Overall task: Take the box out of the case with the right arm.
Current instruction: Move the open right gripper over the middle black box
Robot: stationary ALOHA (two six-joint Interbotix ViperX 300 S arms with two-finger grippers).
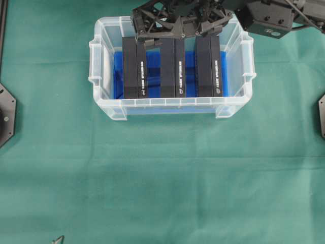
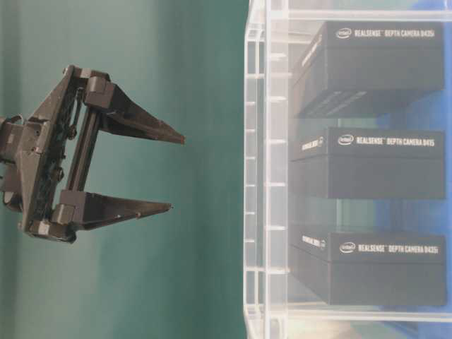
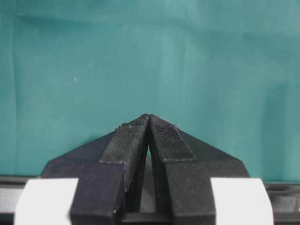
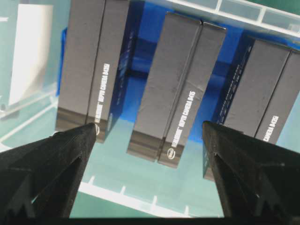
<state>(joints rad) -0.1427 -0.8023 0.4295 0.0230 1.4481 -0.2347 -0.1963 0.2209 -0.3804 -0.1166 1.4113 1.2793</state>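
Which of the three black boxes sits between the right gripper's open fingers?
The middle box: in the right wrist view it lies centred between the two fingers, while the other two boxes line up with the fingers themselves.

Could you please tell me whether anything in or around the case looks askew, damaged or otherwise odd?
Nothing stands out. The three black boxes stand parallel and apart on the blue sheet inside the case, which looks undamaged. The right gripper hangs open over its far rim.
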